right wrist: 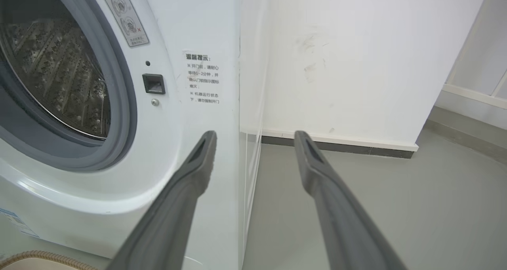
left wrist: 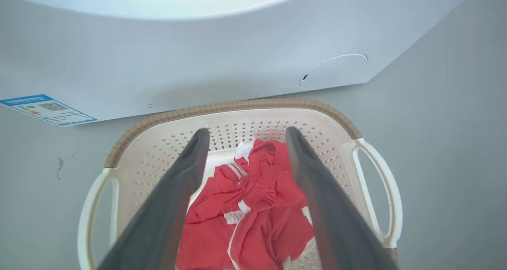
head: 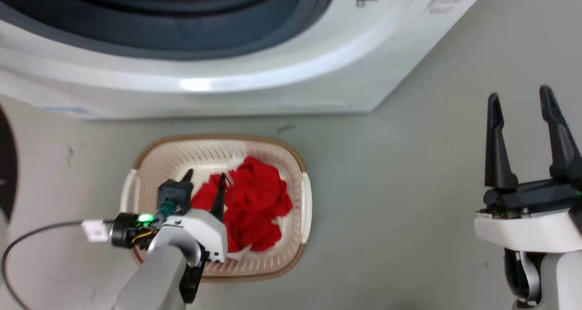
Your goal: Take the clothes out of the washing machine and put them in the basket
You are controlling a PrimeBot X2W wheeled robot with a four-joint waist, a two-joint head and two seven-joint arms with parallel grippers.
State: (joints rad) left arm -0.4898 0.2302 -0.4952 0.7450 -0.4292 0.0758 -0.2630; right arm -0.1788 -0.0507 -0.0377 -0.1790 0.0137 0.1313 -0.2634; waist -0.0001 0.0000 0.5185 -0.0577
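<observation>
Clothes: I see the red clothes (head: 254,201) lying in a soft heap inside the basket (head: 218,138); some white stripes and white bits show on them in my left wrist view; I cannot tell where one piece ends and the next starts.
Basket: it sits on the grey floor (head: 409,187) just in front of the washing machine (head: 273,73); it has a brown rim, cream sides with little holes and a white handle on each side.
Washing machine: it is big and white; in my right wrist view I look into its round hole, with a grey rubber ring (right wrist: 126,115) round it and the shiny drum (right wrist: 59,72) inside; I see no red cloth in the part of the drum that shows.
Left gripper (head: 205,178): it hangs over the left part of the heap, pointing down into the basket; its two fingers are spread apart and hold nothing; I cannot tell if the tips touch the cloth; a small green light (head: 145,217) glows on my wrist and a thin black cable (head: 36,237) loops away from it.
Right gripper (head: 519,94): it is off to the right, well apart from the basket, over bare floor; its fingers are spread wide and hold nothing; they point past the machine's right corner toward a white wall (right wrist: 356,64).
Sticker: a blue and white sticker (left wrist: 47,109) is low down on the machine's front, near the basket's left side.
</observation>
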